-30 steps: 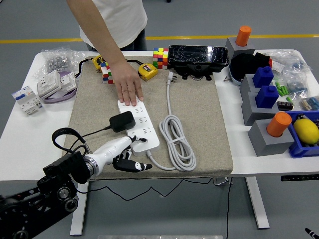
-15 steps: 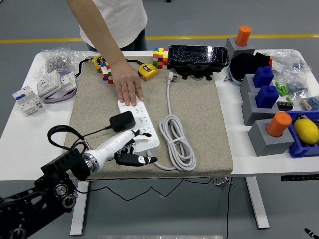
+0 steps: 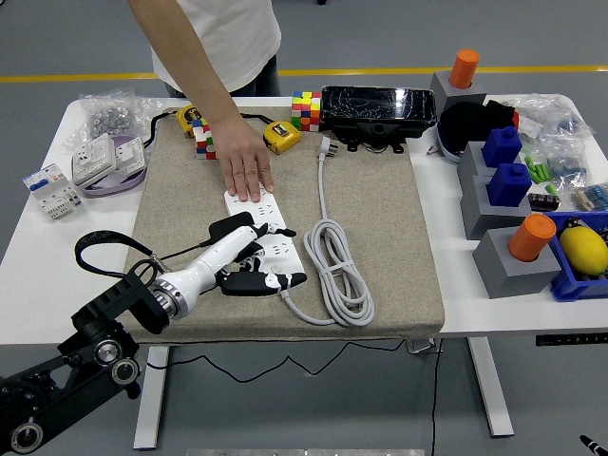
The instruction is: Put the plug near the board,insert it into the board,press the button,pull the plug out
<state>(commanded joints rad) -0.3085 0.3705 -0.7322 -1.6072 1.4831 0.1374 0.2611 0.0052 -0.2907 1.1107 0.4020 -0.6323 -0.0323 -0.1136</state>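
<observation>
Black arm (image 3: 85, 347) (white-and-black hand (image 3: 242, 261))

The power strip (image 3: 264, 237) lies mid-mat (image 3: 380, 237). At its 12 o'clock end rests a person's hand (image 3: 245, 167); at 3 o'clock lies the coiled cable (image 3: 332, 271); the left hand (image 3: 242, 261) reaches over its 6 o'clock end, beside the plug (image 3: 231, 226).

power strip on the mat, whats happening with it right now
The robot's left hand reaches in from the lower left over the near half of the white power strip, right beside the black plug adapter sitting on it. The fingers don't grip the adapter. At the far end, a person's hand presses flat on the strip, holding it down on the burlap mat. The strip's white cord lies coiled to its right. The robot's right arm is out of view.
</observation>
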